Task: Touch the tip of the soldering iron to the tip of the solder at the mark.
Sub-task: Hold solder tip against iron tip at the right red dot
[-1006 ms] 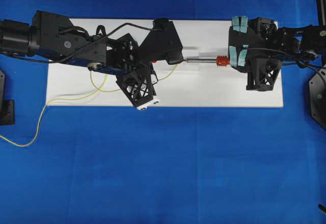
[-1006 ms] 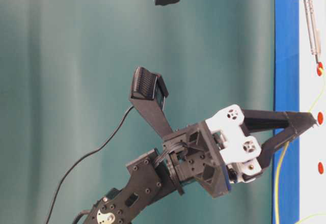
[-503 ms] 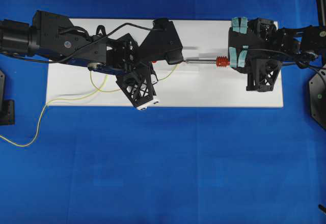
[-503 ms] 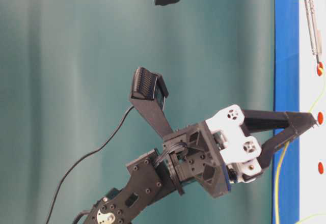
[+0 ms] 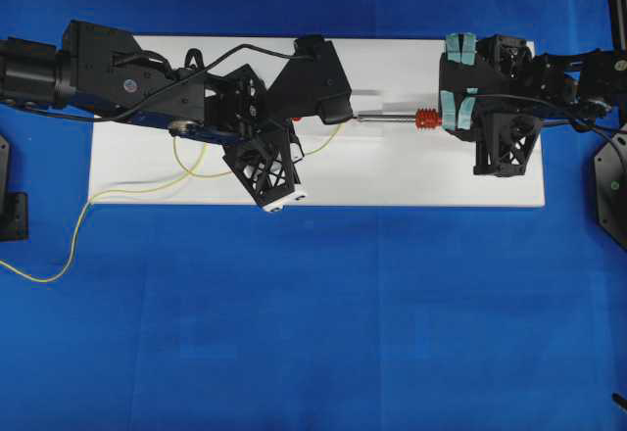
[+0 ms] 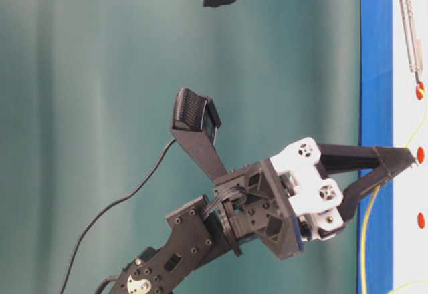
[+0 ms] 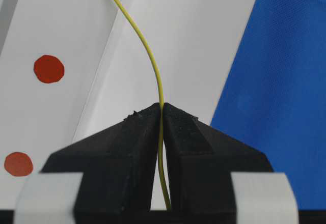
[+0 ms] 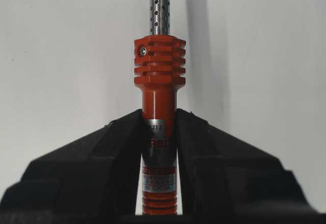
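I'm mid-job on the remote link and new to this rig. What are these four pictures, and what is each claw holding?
Two robot arms work over a white board on blue cloth. One picture looks straight down, one is a sideways view from table level, and two come from cameras on the wrists. The left gripper is shut on the solder, a thin yellow wire. The right gripper is shut on the soldering iron. In the table-level view the iron's tip and the wire's end both sit at a red dot.
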